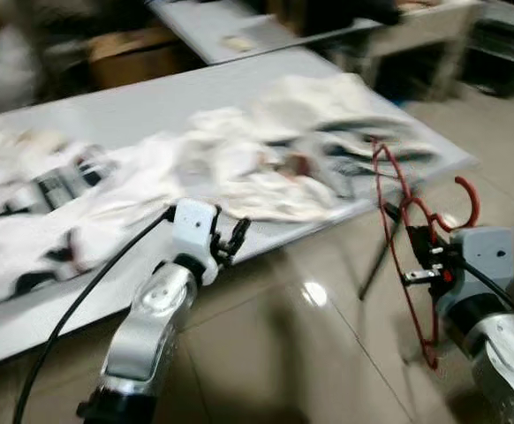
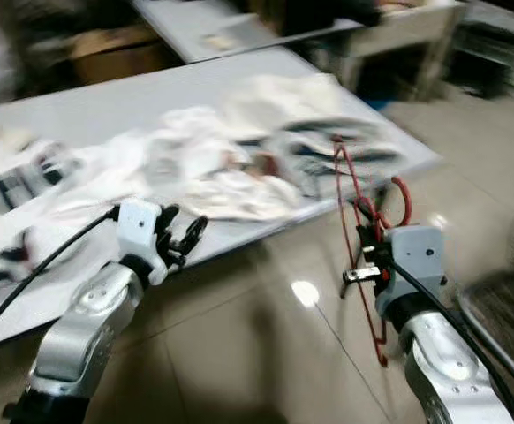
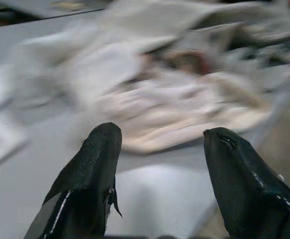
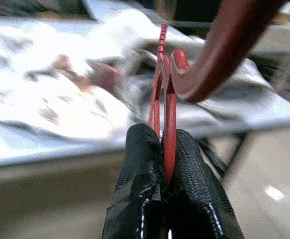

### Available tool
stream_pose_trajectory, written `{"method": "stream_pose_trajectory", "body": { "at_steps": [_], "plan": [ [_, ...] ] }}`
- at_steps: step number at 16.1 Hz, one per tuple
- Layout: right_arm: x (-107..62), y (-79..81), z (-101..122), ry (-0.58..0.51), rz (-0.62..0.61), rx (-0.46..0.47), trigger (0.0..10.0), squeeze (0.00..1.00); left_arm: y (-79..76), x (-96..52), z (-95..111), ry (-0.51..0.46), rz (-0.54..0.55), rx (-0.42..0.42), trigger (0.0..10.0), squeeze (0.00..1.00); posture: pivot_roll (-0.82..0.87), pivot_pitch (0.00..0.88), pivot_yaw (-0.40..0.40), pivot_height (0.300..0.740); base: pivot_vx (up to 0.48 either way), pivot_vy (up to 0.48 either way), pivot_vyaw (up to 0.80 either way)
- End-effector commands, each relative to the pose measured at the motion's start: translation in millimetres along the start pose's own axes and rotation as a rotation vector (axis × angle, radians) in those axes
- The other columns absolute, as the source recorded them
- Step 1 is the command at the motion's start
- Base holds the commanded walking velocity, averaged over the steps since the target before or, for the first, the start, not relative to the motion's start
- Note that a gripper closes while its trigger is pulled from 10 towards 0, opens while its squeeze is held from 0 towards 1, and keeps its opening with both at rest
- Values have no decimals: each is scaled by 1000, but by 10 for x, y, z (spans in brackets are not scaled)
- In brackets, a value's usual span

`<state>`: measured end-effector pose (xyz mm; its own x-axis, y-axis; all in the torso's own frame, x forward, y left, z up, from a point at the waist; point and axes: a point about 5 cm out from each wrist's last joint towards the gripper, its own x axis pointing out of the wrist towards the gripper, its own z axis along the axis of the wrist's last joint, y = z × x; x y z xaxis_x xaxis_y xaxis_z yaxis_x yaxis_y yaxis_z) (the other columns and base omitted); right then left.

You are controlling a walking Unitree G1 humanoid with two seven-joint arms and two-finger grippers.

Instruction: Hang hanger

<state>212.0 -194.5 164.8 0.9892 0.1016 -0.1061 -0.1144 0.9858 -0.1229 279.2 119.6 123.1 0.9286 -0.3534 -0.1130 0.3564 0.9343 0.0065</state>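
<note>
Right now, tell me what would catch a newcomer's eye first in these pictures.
The red hanger stands out most, clamped in the right gripper beside the corner of the grey table. Next comes the heap of white clothes spread across that table. The left gripper hangs open and empty at the table's near edge.

left end effector (image 1: 232,240) fingers apart | right end effector (image 4: 166,164) clamped

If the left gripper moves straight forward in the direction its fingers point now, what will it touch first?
Most likely the pile of white clothes on the grey table. The open left gripper points across bare tabletop toward it, though blur makes depth uncertain.
</note>
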Motion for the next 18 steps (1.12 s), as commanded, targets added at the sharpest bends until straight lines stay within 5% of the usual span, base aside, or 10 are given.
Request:
{"method": "stream_pose_trajectory", "body": {
  "at_steps": [1,5,7,12,13,18],
  "plan": [
    [-16,1,13,-14,12,9,10000,0,13,7,51,-20,11,12,10000,0,-213,39,34,740,311,0,0],
    [-14,-3,42,-30,18,11,10000,0,0,22,19,-11,-6,0,10000,0,-222,34,27,740,306,0,0],
    [-52,2,30,-21,19,88,10000,0,-32,38,4,-9,-42,-13,10000,0,-229,36,37,740,302,0,-400],
    [-136,10,47,-37,8,62,10000,0,-41,52,-86,51,-47,-8,10000,0,-245,51,58,740,113,0,-320],
    [-145,28,43,-33,17,63,10000,0,23,53,-108,62,-16,14,10000,1000,-244,57,63,740,0,0,0],
    [-140,38,39,-23,32,45,10000,0,163,70,-162,90,79,-28,10000,945,-250,63,63,740,0,0,0]
  ]
}}
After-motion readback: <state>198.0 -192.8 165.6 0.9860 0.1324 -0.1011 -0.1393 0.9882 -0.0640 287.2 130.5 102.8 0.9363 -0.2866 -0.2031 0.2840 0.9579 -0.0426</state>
